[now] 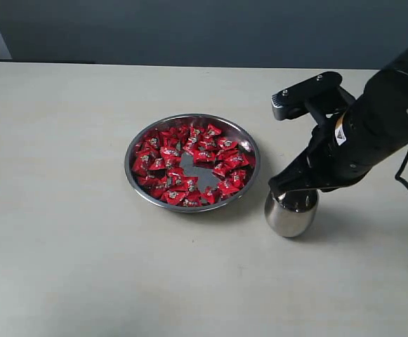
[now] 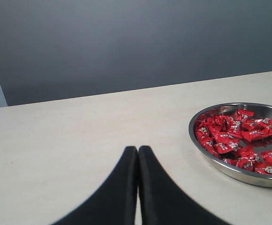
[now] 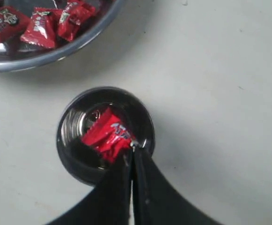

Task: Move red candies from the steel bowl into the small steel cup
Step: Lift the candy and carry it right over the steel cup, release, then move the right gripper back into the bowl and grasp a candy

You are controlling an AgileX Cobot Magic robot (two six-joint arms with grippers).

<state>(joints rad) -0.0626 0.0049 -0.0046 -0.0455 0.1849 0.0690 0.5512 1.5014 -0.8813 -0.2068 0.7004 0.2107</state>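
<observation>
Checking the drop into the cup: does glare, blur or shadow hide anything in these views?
Right wrist view: red candy sharp at the shut right gripper, small steel cup interior dark with mirror reflections. Exterior view: soft even light, the arm hides the cup's mouth, steel bowl shows little glare. Left wrist view: left gripper dark and featureless; bowl cut by the frame edge.

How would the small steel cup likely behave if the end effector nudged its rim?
The small steel cup may tip readily: its rounded sides narrow toward the base. Its polished surface probably slides on the smooth table. With only a red candy visible inside, likely light.
</observation>
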